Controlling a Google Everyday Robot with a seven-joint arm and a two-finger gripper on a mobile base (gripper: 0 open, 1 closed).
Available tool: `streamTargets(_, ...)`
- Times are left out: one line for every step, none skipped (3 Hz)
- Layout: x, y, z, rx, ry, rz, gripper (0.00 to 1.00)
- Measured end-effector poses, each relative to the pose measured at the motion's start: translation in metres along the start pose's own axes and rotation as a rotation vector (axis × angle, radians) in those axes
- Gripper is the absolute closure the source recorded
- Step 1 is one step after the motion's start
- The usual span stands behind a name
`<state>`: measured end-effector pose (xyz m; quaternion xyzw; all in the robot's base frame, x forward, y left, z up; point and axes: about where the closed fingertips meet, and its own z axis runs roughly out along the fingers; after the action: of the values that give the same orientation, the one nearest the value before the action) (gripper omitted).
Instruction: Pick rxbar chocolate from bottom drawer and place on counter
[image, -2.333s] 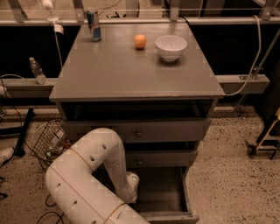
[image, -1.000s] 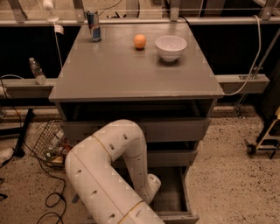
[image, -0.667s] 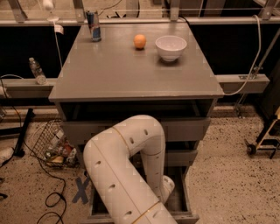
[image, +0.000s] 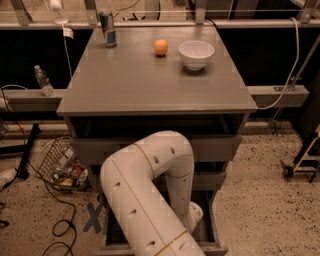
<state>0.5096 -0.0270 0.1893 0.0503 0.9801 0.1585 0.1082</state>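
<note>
- Down inside the bottom drawer, at its right side, sits the gripper; only its pale upper end shows past the arm, and I cannot tell whether it is apart, together or clamped on anything.
- Bending over it is the robot's thick white arm, which folds down in front of the two upper drawers and covers most of the drawer's dark interior.
- Nowhere in view is the rxbar chocolate: it is not on the counter, so it is most likely down in the drawer, behind the arm or under the gripper.
- On my reading, the step in hand is the lift out of the drawer; the placing is not yet done.
- Now the move calls for a firm hold on the flat bar and a straight lift clear of the drawer walls and the drawer fronts above before swinging up.
- Above, the counter has broad bare space at its front and middle for the bar.
- At its far edge stand a blue-and-silver can, an orange and a white bowl, well apart from that space.
</note>
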Motion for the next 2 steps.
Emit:
streamTargets(-0.011,-0.004,-0.030,-0.069,-0.065,0.018,1.00)
streamTargets(-0.031,0.006,-0.078,-0.148,-0.153,-0.016,1.00)
